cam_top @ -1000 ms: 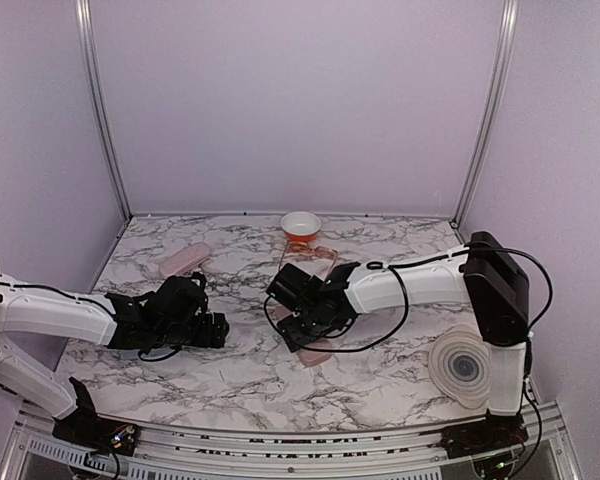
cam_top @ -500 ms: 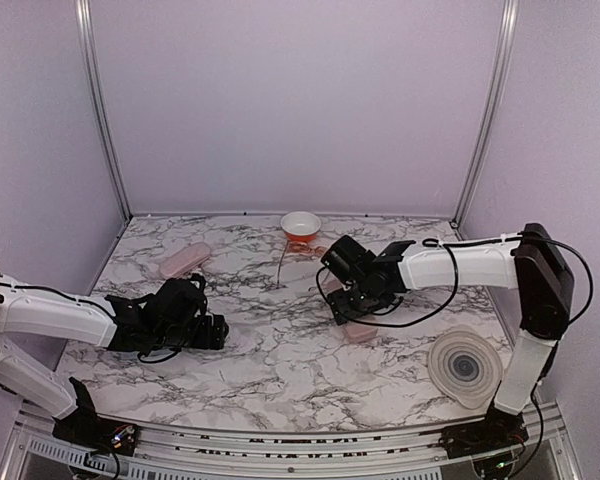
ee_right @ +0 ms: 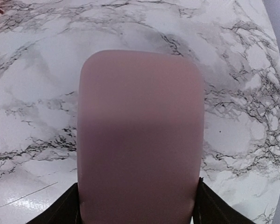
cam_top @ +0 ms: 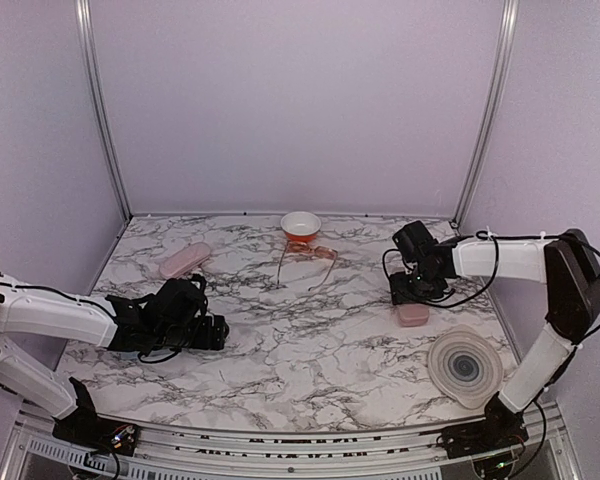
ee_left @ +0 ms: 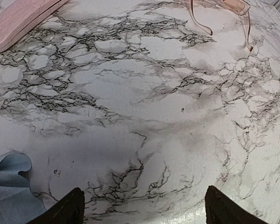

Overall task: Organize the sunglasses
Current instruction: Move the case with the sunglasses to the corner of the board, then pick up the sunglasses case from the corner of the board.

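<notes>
One thin wire-framed pair of sunglasses (cam_top: 313, 258) lies with its arms spread on the marble table (cam_top: 280, 370), just in front of a white bowl (cam_top: 300, 225). Its arms (ee_left: 199, 22) show at the top of the left wrist view. My right gripper (cam_top: 411, 302) is shut on a pink oblong case (cam_top: 412, 315) at the right side of the table. In the right wrist view the case (ee_right: 140, 130) fills the space between the fingers of that gripper (ee_right: 136, 207). My left gripper (cam_top: 218, 332) rests low at the left, open and empty (ee_left: 144, 210).
A second pink case (cam_top: 184, 260) lies at the back left and shows in the left wrist view (ee_left: 18, 23). A light blue cloth (ee_left: 9, 186) lies by my left fingers. The bowl is white inside. A translucent round lid (cam_top: 465, 370) sits at the front right.
My right arm has swung from the table's middle to the right side, carrying the pink case and uncovering the sunglasses. The left arm has not moved.
</notes>
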You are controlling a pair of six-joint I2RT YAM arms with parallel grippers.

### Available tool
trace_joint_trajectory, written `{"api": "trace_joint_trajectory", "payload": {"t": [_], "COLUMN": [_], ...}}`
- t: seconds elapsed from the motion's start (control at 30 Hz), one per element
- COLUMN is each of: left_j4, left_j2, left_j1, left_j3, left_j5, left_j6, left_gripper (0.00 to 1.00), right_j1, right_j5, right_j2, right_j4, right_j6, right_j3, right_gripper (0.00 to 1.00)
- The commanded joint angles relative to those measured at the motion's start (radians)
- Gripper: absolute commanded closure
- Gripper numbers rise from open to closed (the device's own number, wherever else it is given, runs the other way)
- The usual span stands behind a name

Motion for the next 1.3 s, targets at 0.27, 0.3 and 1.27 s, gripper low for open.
{"api": "trace_joint_trajectory", "payload": {"t": [0.27,0.3,1.27], "left_j4": [-0.015,-0.02,-0.376], "left_j2": [0.056,0.055,-0.053], "left_j1": [0.007,0.007,0.433], "left_j3": [0.046,0.048,0.344], "left_j5": [0.013,0.012,0.048], "left_j6": [0.02,0.021,0.159], "left_gripper": [0.1,0.1,0.14], "right_j1": [-0.063,-0.063,0.102], "right_j5": [-0.023,-0.023,-0.094], "right_j2": [-0.028,-0.03,-0.179], "right_j4": [0.131,0.133,0.429], "right_j6": [-0.019,-0.018,-0.036], "right_j3": [-0.079,-0.079,-0.169], "right_gripper": [0.12,0.11,0.07]}}
